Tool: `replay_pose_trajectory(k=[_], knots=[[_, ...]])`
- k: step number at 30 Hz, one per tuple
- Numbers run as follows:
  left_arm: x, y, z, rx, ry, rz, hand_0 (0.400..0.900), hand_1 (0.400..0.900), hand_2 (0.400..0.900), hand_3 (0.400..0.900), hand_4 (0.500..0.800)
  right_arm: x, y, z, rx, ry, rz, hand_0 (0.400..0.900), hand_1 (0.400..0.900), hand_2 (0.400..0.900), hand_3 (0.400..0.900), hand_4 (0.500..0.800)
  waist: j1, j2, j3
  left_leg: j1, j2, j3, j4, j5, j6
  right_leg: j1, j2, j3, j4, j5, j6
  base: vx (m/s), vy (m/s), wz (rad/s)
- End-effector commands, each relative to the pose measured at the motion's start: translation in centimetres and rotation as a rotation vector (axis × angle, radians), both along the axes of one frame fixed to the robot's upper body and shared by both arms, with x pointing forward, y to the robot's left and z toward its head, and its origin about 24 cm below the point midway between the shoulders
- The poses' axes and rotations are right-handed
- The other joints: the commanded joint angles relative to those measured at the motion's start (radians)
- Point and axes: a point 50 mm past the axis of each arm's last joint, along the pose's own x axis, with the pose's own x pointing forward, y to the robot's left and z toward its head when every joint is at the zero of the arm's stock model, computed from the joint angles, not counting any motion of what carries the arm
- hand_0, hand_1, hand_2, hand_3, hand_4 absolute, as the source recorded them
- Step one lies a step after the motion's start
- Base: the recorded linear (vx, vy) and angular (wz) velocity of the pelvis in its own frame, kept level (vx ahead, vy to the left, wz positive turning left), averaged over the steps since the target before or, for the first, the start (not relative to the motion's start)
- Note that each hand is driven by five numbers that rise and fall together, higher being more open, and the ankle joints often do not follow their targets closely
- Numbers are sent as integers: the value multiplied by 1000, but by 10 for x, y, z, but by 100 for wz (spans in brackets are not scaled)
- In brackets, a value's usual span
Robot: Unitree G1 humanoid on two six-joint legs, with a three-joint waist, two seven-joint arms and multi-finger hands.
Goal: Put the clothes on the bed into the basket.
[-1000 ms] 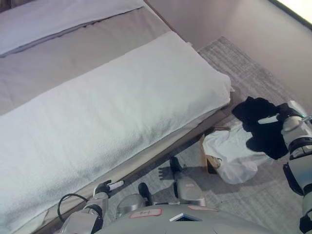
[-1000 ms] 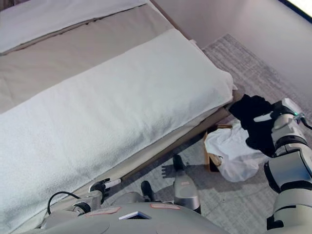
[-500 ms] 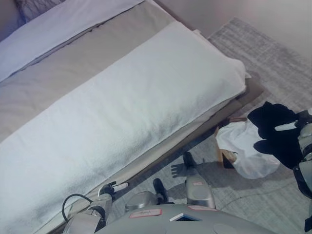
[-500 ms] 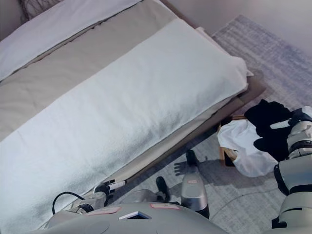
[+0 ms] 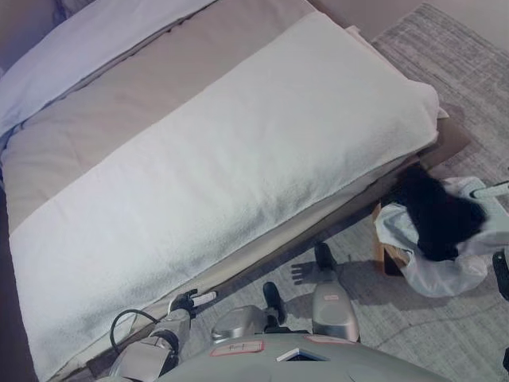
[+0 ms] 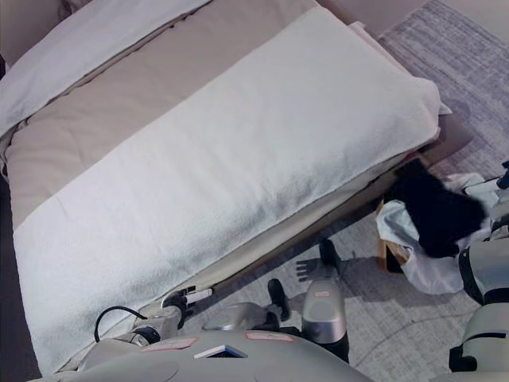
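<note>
Your right robot hand point(image 5: 495, 189) at the right edge, fingers impossible to judge, black garment point(image 5: 436, 215) draped over the white bag liner in the basket point(image 5: 387, 256) beside the bed point(image 5: 238, 143), left robot hand point(image 5: 191, 300) open, empty, near the bed's edge.

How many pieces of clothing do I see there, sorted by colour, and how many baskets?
Black clothes: 1
White clothes: 0
Baskets: 1
Total: 2 things, both on the floor past the foot of the bed.
</note>
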Motion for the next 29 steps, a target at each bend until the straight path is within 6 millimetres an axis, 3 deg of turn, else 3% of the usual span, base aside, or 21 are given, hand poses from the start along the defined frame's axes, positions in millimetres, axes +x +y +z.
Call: replay_pose_trajectory(k=[1, 10, 14, 17, 20, 25, 29], knots=[[3, 21, 5, 86, 9, -32, 900, 900, 900, 900, 800, 5, -13, 47, -174, -35, -11, 900, 900, 900, 900, 800, 20, -46, -15, -53, 16, -65, -4, 56, -57, 87, 17, 16, 47, -80, -18, 0, 0, 0], [4, 27, 6, 100, 10, -23, 900, 900, 900, 900, 800, 14, 0, 28, -122, -16, 29, 900, 900, 900, 900, 800, 37, -77, -25, -46, 20, -74, -4, 51, -56, 103, 17, 5, 44, -85, -19, -2, -17, 3], [3, 29, 6, 103, 10, -11, 900, 900, 900, 900, 800, 32, 25, 7, -49, -45, 115, 900, 900, 900, 900, 800, 45, -89, -29, -40, 21, -78, -4, 49, -54, 111, 19, 3, 44, -87, -21, 0, 0, 0], [4, 29, 7, 100, 2, -2, 900, 900, 900, 900, 800, 45, 62, -31, 89, -52, 227, 900, 900, 900, 900, 800, 53, -101, -37, -34, 25, -80, -4, 47, -53, 120, 22, 0, 44, -91, -24, -1, -21, 3], [7, 34, 8, 108, -4, -2, 900, 900, 900, 900, 800, 42, 95, -75, 247, -17, 289, 900, 900, 900, 900, 800, 66, -118, -48, -28, 28, -91, -3, 46, -51, 133, 25, -10, 43, -97, -27, 5, -42, 14], [6, 36, 8, 138, 36, -94, 900, 900, 900, 900, 800, 17, 139, -137, 408, 75, 306, 900, 900, 900, 900, 800, 87, -143, -73, -24, 32, -113, -4, 47, -47, 153, 29, -37, 37, -102, -33, 11, -29, 25], [1, 30, 6, 149, 76, -173, 900, 900, 900, 900, 800, -25, 169, -187, 584, 130, 212, 900, 900, 900, 900, 800, 104, -161, -92, -23, 31, -137, -4, 47, -44, 170, 28, -67, 28, -102, -33, 21, -5, 27]])
